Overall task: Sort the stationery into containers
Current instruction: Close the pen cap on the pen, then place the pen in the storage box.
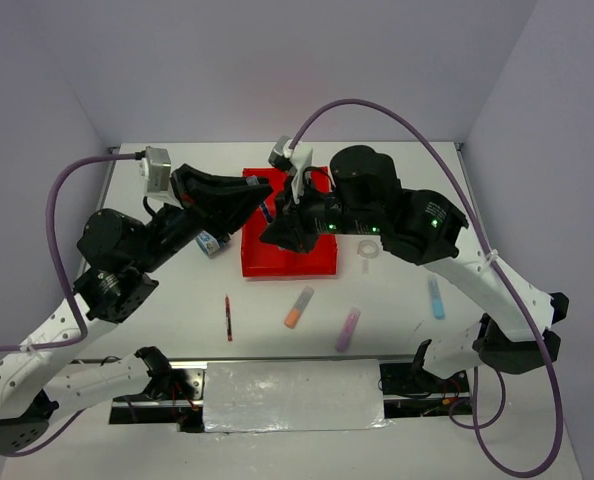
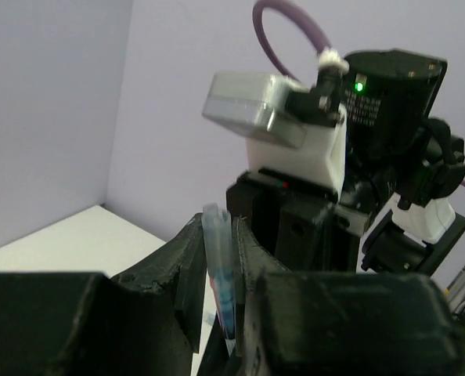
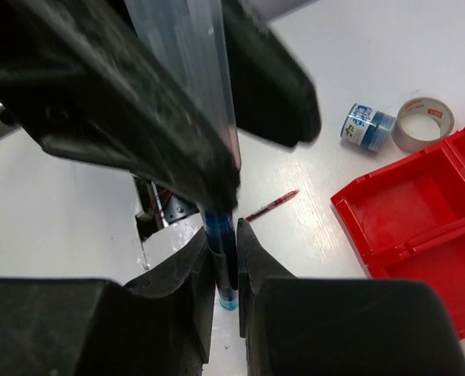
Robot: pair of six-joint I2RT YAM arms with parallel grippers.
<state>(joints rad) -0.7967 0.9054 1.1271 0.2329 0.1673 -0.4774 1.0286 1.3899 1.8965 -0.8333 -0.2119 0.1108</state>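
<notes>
A blue pen (image 3: 224, 254) with a clear barrel is held by both grippers at once, above the left side of the red tray (image 1: 277, 266). My left gripper (image 2: 223, 274) is shut on its clear upper part; in the top view this gripper (image 1: 266, 193) reaches in from the left. My right gripper (image 3: 225, 262) is shut on the pen's blue end; in the top view it (image 1: 275, 232) sits just below the left one. The pen (image 2: 219, 258) stands upright between the left fingers. The two tray compartments (image 3: 397, 211) seen in the right wrist view hold nothing.
On the table lie a red pen (image 1: 228, 317), an orange highlighter (image 1: 298, 307), a purple highlighter (image 1: 348, 328), a light-blue highlighter (image 1: 436, 297) and a clear tape ring (image 1: 368, 249). A blue-white roll (image 3: 365, 124) and a tan tape ring (image 3: 423, 123) lie left of the tray.
</notes>
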